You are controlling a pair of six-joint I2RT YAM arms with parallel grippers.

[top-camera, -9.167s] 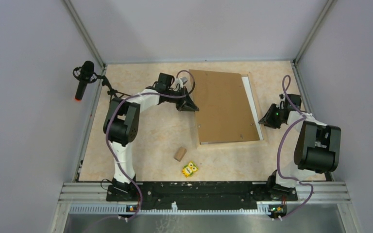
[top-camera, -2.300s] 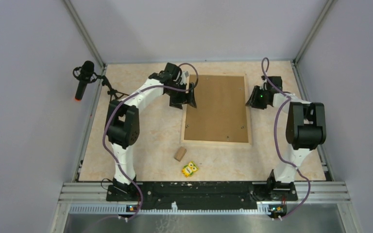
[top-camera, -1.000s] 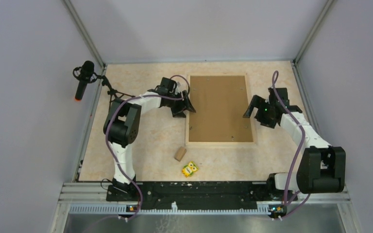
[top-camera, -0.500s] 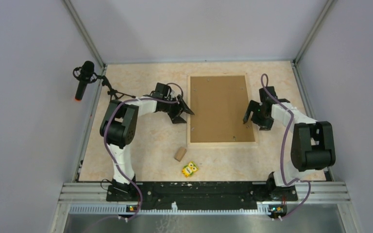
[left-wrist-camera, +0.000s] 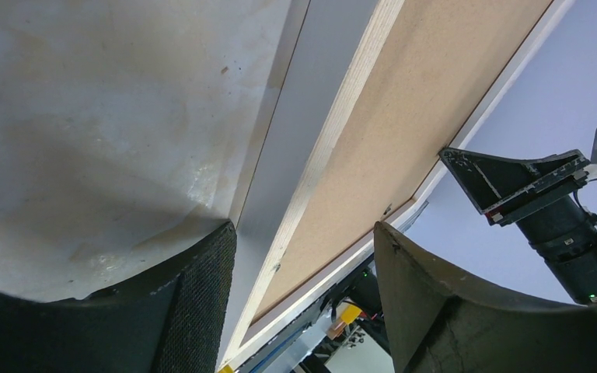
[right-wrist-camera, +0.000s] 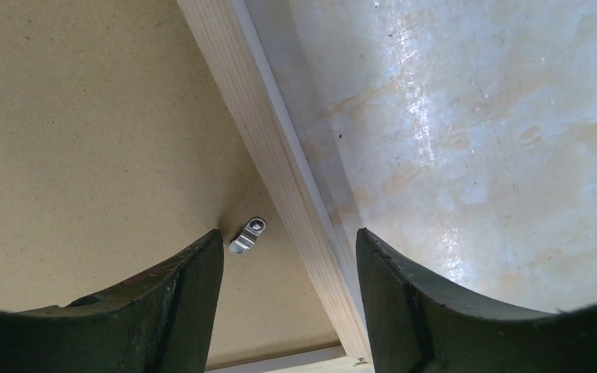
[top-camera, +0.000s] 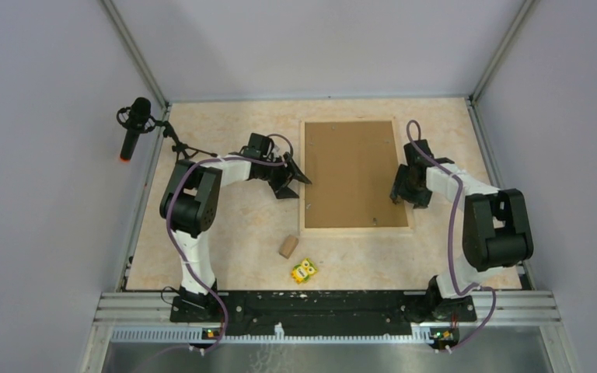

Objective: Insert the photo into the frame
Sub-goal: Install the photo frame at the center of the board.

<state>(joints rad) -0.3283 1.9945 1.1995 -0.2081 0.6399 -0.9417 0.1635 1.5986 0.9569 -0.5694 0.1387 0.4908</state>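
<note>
The frame [top-camera: 355, 230] lies back-up on the table [top-camera: 233, 225], its opening filled edge to edge by a brown backing board [top-camera: 351, 175]; the photo cannot be seen in any view. The left gripper [top-camera: 298, 179] hangs at the frame's left strip with its jaws apart, the strip running between them. The right gripper [right-wrist-camera: 289, 233] is likewise spread wide, astride the right strip, just beside a small metal clip [right-wrist-camera: 247, 235] on the board. A wooden block [top-camera: 288, 247] and a yellow owl toy [top-camera: 304, 270] lie near the frame's near left corner, apart from it. A microphone [top-camera: 132, 128] stands at the table's far left edge
</note>
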